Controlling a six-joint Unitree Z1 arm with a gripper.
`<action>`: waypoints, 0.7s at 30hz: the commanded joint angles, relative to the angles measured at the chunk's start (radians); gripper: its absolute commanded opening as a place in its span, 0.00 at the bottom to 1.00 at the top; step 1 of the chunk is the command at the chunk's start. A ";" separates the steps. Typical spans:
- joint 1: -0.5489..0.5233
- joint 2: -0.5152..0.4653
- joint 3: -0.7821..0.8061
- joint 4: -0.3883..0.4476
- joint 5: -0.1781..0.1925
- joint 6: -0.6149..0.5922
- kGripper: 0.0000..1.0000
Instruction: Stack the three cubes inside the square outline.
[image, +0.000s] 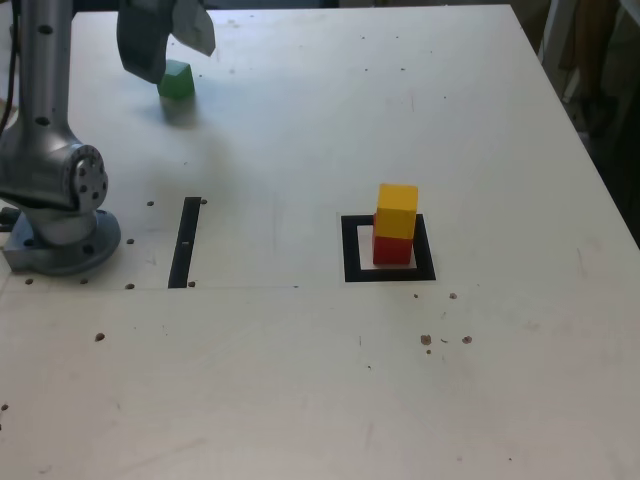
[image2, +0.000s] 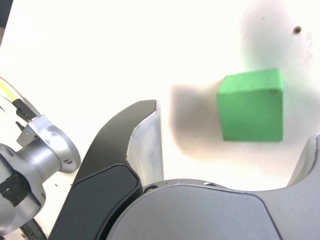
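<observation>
The green cube (image: 177, 80) rests on the white table at the far left of the exterior view. My gripper (image: 172, 52) hangs just above it, open, and nothing is held. In the wrist view the green cube (image2: 252, 105) sits on the table between the spread jaws of the gripper (image2: 232, 127), apart from both. The yellow cube (image: 397, 210) stands on the red cube (image: 392, 249), which sits inside the black square outline (image: 352, 250) right of centre in the exterior view.
The arm's grey base (image: 60, 235) stands at the exterior view's left. A thin black strip (image: 186, 242) lies beside it. The table's right edge (image: 590, 170) runs diagonally, with dark clutter beyond.
</observation>
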 joint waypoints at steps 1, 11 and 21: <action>0.008 0.016 -0.009 -0.002 -0.002 0.005 0.98; 0.030 0.054 -0.053 0.006 -0.005 0.027 0.94; 0.045 0.069 -0.064 0.010 -0.021 0.043 0.82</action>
